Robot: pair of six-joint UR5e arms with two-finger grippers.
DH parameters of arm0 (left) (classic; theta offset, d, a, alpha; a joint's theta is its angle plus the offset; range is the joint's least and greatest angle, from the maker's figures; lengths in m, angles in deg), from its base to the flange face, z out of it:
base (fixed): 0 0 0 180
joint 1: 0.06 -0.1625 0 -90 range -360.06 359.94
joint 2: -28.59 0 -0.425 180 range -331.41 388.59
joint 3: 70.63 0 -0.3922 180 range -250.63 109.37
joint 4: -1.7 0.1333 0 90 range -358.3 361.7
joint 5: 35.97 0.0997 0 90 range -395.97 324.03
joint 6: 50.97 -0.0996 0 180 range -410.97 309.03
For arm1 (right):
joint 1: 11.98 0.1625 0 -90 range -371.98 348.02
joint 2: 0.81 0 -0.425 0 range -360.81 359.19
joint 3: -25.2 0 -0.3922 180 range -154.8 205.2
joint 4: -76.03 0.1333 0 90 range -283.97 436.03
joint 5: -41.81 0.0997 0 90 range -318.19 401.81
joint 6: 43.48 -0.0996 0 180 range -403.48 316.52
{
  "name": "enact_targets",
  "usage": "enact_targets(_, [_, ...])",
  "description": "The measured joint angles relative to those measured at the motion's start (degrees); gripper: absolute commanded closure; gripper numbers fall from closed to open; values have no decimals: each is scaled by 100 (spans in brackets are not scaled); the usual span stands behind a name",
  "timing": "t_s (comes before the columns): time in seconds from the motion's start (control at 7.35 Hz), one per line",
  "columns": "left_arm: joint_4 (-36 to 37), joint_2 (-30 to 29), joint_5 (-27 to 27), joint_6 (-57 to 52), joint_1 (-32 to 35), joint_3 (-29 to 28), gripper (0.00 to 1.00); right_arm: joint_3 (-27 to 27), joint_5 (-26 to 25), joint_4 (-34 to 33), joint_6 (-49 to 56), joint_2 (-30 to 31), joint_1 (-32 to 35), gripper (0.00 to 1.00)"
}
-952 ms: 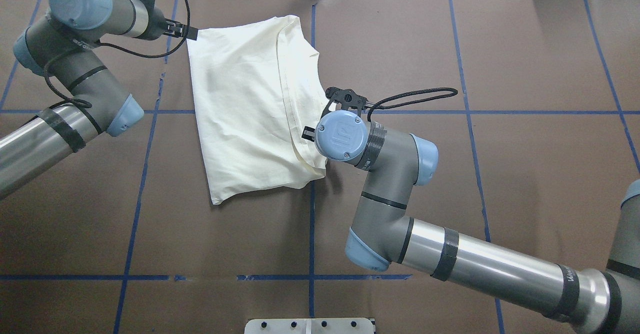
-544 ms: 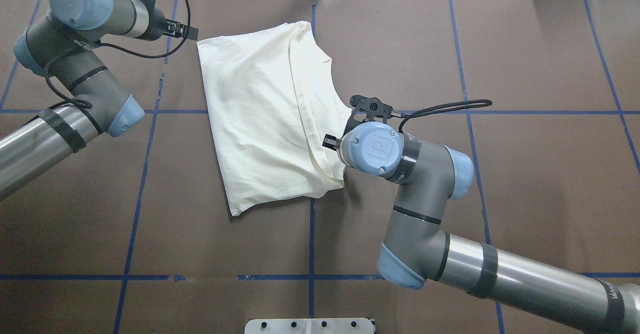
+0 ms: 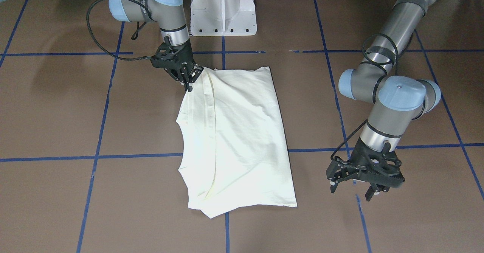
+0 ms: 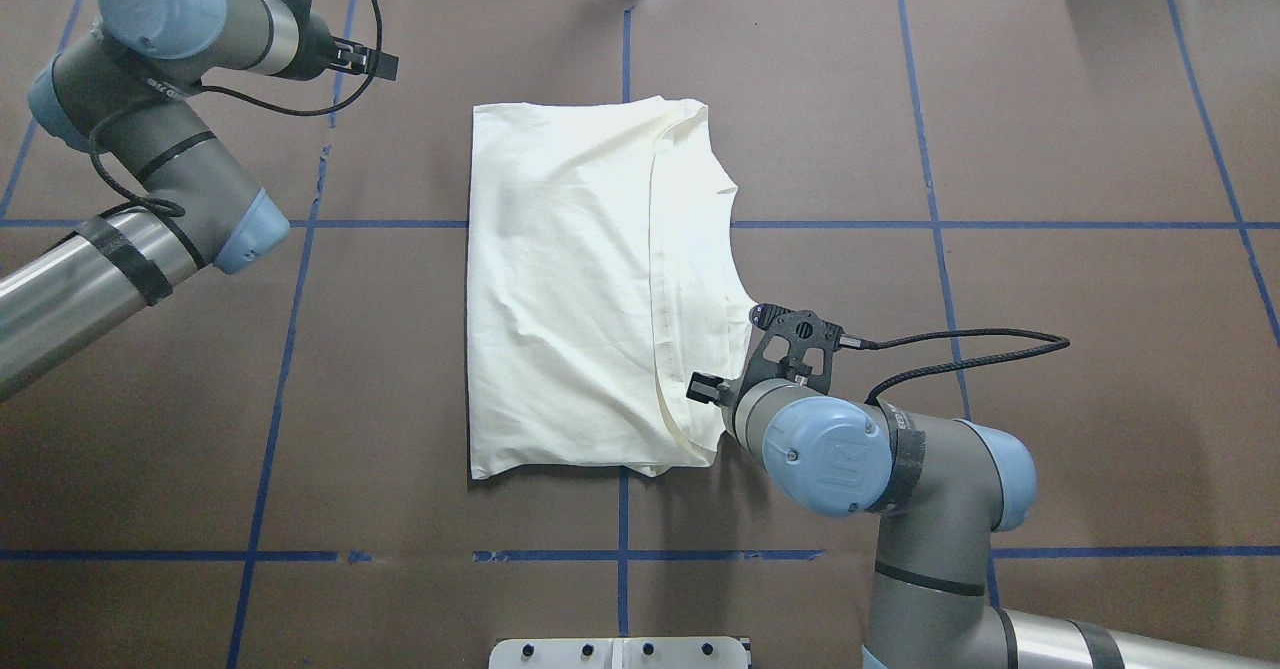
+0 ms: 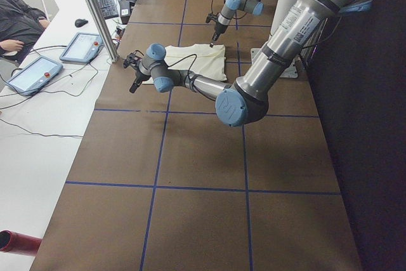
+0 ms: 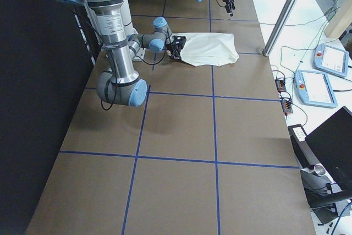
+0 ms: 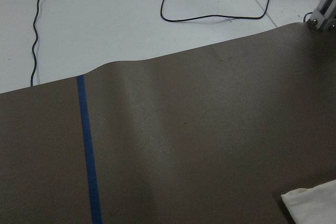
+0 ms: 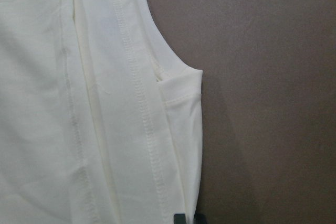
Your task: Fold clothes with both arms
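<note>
The right hand (image 3: 190, 83) is narrow, its fingers pinched on the edge of the cream T-shirt (image 3: 238, 139), at the corner that lies closest to the robot's base. The left hand (image 3: 351, 191) is wide open and holds nothing. It hangs above the bare brown table (image 4: 1050, 399), near the T-shirt's far corner but not touching it. The T-shirt lies flat near the middle of the table, folded to a long rectangle with the plain side up. A stitched, curved edge shows along the side of the right hand. The T-shirt lies across the blue tape lines (image 4: 1100, 224) that mark the table.
</note>
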Motion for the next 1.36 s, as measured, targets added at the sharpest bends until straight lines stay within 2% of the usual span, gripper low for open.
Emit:
enact_targets(0.27, [58,19,-136,0,-4,129,0,-170,25,-483,835,-114,-22,0])
enact_targets(0.54, [100,251,-989,93,36,334,0,-275,149,-885,1531,-317,-61,2])
enact_targets(0.68, [103,473,-1309,162,49,573,0,-229,217,-984,1907,-431,-84,33])
enact_targets(0.82, [102,648,-1436,228,50,792,0,-163,248,-1017,2211,-504,-115,54])
enact_targets(1.36, [95,791,-1468,298,53,972,0,-92,279,-958,2957,-558,-224,58])
